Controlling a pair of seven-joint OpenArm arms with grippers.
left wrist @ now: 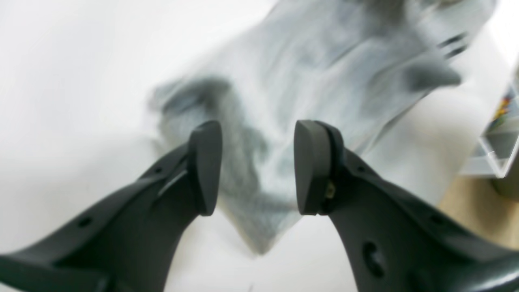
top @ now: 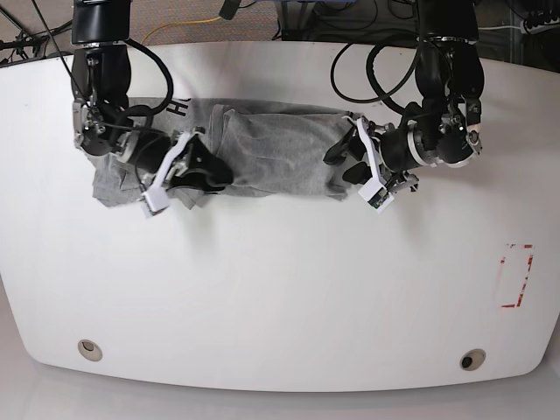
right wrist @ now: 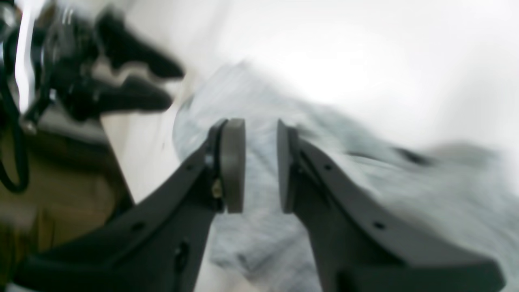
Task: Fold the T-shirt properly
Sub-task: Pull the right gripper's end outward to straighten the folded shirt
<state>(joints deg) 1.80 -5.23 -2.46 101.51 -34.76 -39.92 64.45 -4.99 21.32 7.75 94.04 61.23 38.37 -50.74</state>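
Observation:
The heather-grey T-shirt (top: 280, 153) lies crumpled and partly folded across the far middle of the white table (top: 280, 289), with a black letter showing near its back-left edge. My left gripper (top: 341, 163) hovers at the shirt's right end. In the left wrist view the left gripper (left wrist: 258, 138) is open, with only the T-shirt (left wrist: 316, 81) showing below the gap. My right gripper (top: 208, 171) sits over the shirt's left part. In the right wrist view the right gripper (right wrist: 260, 134) stands narrowly open above the T-shirt (right wrist: 425, 194), with nothing between the pads.
A red-outlined rectangle (top: 516, 276) is marked near the table's right edge. Two round holes (top: 87, 348) (top: 472, 359) sit near the front edge. Cables hang behind the table. A clear box (left wrist: 498, 150) shows beyond the table edge in the left wrist view.

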